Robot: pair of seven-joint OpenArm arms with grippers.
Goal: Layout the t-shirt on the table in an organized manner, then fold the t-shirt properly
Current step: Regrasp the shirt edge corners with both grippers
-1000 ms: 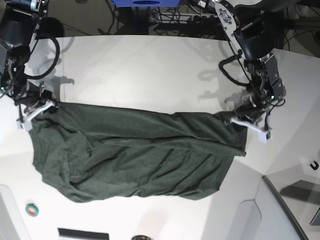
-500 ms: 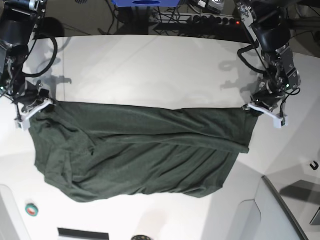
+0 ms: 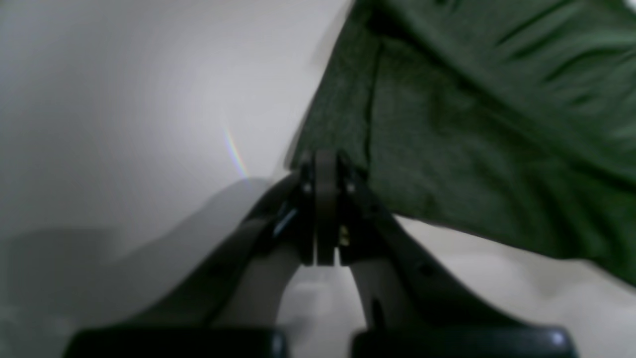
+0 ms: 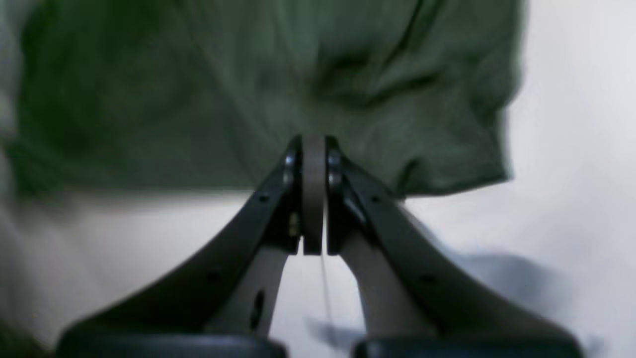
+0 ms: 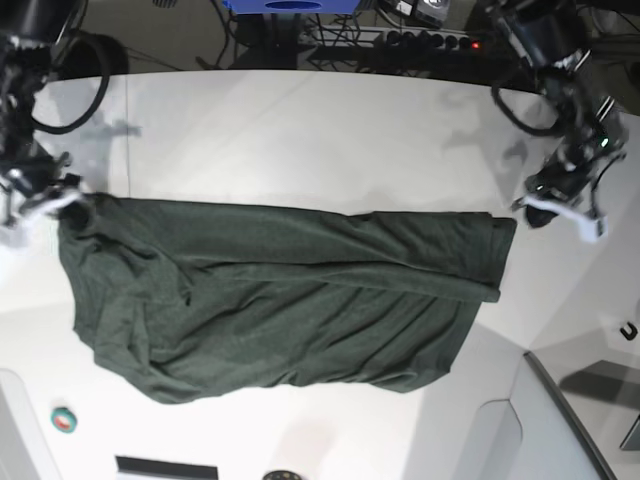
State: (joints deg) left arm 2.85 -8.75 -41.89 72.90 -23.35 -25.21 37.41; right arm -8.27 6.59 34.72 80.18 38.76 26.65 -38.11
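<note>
The dark green t-shirt lies wrinkled across the white table, its upper edge nearly straight between my two grippers. At the shirt's right corner, my left gripper is shut; the left wrist view shows its closed tips raised clear of the t-shirt. My right gripper is shut, empty, above the left corner, and in the right wrist view the t-shirt bunches just beyond the closed tips. The lower part of the shirt sags in folds toward the front.
A small green tape roll lies near the front left edge. A black hook sits at the right edge above a grey panel. Cables and a power strip run behind the table.
Both grippers have risen, and the left one has moved outward to the view's right, drawing the shirt's upper edge wider and straighter.
</note>
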